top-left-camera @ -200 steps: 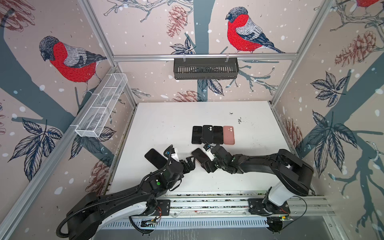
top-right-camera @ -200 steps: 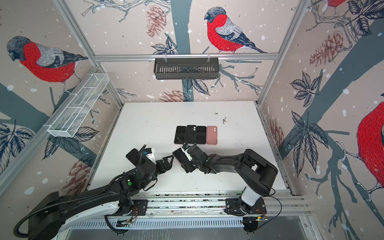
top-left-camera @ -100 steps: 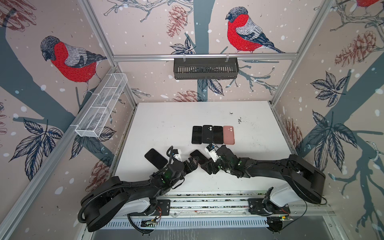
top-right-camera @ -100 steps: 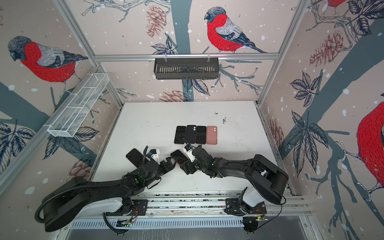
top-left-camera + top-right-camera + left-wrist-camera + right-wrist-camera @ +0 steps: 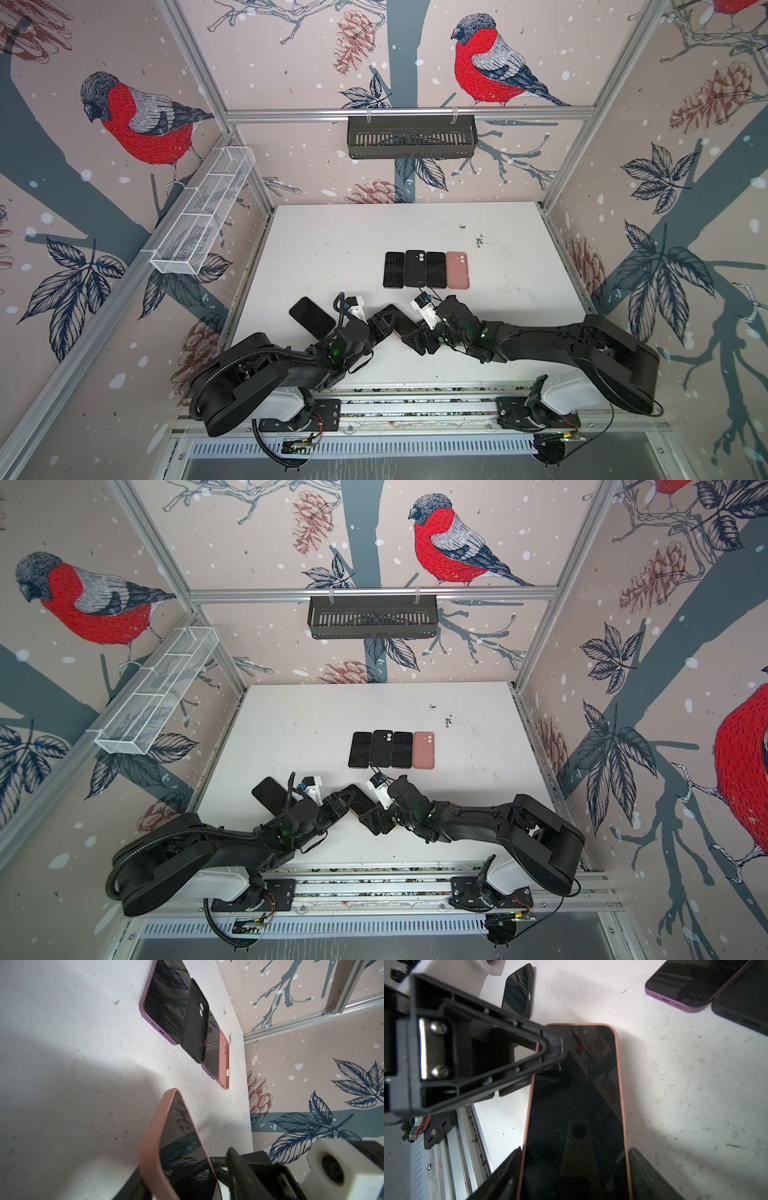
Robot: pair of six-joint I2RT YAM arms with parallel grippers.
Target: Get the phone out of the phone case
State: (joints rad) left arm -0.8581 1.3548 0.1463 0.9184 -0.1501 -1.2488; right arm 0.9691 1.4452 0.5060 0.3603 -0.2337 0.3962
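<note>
The right claw [image 5: 575, 1150] is clenched on the long sides of the phone case [image 5: 150, 1147], one finger against each edge. The case is a salmon-pink shell. Its thin rim frames the phone [image 5: 577, 1105], whose dark, glossy, unlit screen mirrors the wall pattern. At the far corner the left claw [image 5: 542, 1064] has one finger over the screen and one beneath; I cannot tell whether it grips. The cased phone is over the near counter [image 5: 332, 232], in front of a row [image 5: 426, 270] of four phones and cases.
</note>
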